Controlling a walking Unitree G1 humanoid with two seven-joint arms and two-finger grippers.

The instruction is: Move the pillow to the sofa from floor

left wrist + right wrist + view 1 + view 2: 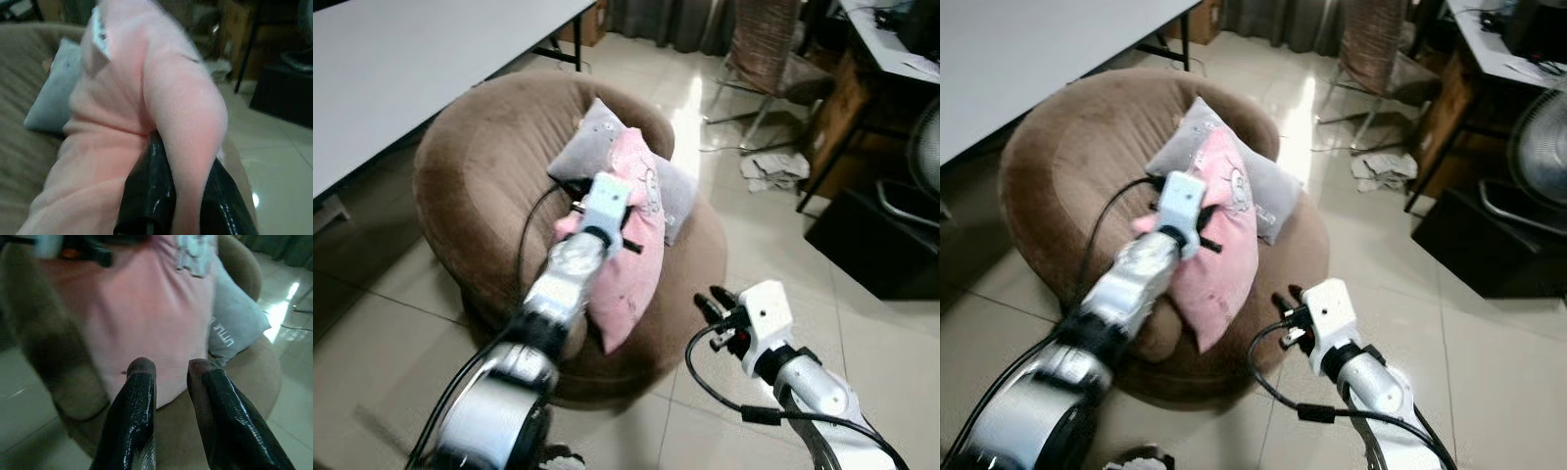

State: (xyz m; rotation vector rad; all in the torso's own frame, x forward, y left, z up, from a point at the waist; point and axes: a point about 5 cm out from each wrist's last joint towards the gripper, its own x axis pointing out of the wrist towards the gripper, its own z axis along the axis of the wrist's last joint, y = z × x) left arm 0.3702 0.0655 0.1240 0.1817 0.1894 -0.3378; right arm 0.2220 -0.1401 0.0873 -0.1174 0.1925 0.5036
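Note:
A pink pillow (636,264) leans on the front of a round brown sofa (480,186), partly over a grey pillow (592,147) that lies on the seat. My left gripper (183,156) is shut on a fold of the pink pillow, and its black fingers (151,196) pinch the fabric. Its white wrist sits at the pillow's upper edge. My right gripper (713,299) hovers low in front of the sofa, right of the pink pillow and apart from it. It is open with nothing between its fingers (142,396).
A white table (411,59) stands at the back left. Behind the sofa are a chair (769,49) and crumpled cloth (773,168) on the tiled floor. A black unit (881,245) and a fan (925,147) stand at the right.

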